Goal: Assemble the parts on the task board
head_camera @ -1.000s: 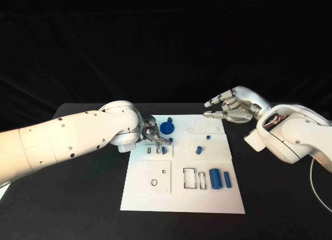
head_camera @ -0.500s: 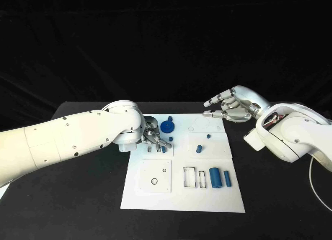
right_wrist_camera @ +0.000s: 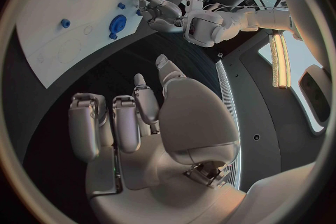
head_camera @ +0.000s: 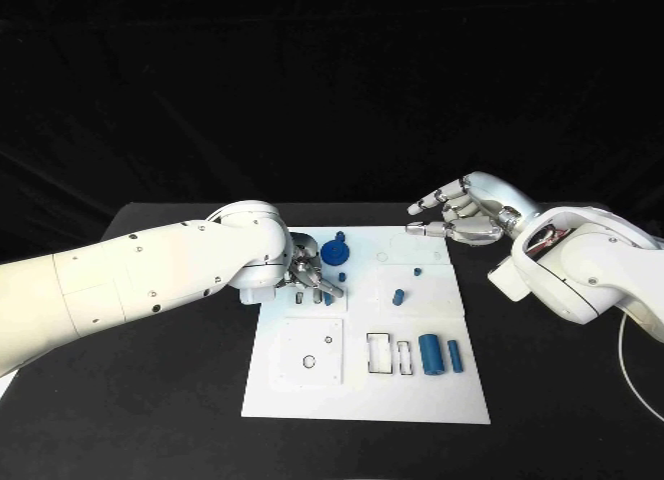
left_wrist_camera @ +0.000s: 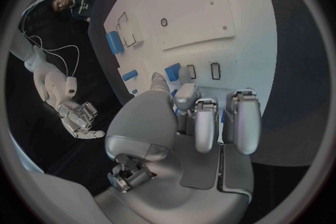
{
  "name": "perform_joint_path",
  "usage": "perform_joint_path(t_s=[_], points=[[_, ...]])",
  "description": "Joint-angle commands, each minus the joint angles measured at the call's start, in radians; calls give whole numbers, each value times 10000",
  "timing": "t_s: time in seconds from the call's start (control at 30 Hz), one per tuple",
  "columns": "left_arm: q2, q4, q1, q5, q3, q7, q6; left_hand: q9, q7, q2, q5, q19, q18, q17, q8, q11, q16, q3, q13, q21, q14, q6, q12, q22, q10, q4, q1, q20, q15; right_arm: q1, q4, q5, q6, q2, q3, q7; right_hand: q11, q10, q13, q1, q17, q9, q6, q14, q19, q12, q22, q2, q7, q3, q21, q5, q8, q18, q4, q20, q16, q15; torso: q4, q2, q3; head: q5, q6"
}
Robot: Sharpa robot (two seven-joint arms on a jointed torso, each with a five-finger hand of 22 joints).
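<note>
Left hand (head_camera: 309, 275) on task board (head_camera: 364, 400), beside blue gear (head_camera: 335, 255).

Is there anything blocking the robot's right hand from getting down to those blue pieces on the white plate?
Nothing visible does. The right hand hovers with fingers apart above the task board's far right corner, with open space below it. The nearest small blue part lies bare on the board. The left hand works on the board's opposite side.

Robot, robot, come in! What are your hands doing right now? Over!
Left hand fingers down on task board, among blue parts; grip unclear. Right hand open, above the board's far corner. Nothing blocking.
</note>
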Motion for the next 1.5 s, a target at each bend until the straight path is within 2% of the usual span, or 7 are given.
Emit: perform_joint_path(t_s=[0.03,0.27,1.5], points=[[37,-12,-4,-30,8,4,-96,45,-6,73,-45,661,-153,2635,71,-5,30,58,6,1,1018,-89,46,1453,48,-54,100,-63,-72,-7,-3,-9,105,1,-5,19,-46,-19,7,32,655,16,52,626,-51,-10,829,119,1,-67,-62,85,56,74,0,-16,-39,8,9,2,-3,13,-16],[63,-49,-4,-2,10,7,-131,82,-8,114,-43,664,-156,2635,82,-5,30,106,17,8,1018,-103,54,1467,50,-86,203,-62,-73,-9,4,-6,81,-22,-15,26,-53,-1,18,82,667,17,71,630,-46,10,832,146,-5,-94,-64,206,63,73,-3,-23,-36,1,1,1,0,27,-30],[198,-209,-5,104,-7,6,168,151,-5,71,-46,674,-162,2635,99,-4,30,137,37,26,1018,-124,72,1504,58,-162,372,-60,-71,-13,0,21,109,9,-40,10,-56,-3,9,89,648,19,84,627,-49,2,825,149,-7,-119,-69,252,68,75,4,-26,-49,-2,-2,8,0,11,-98]])
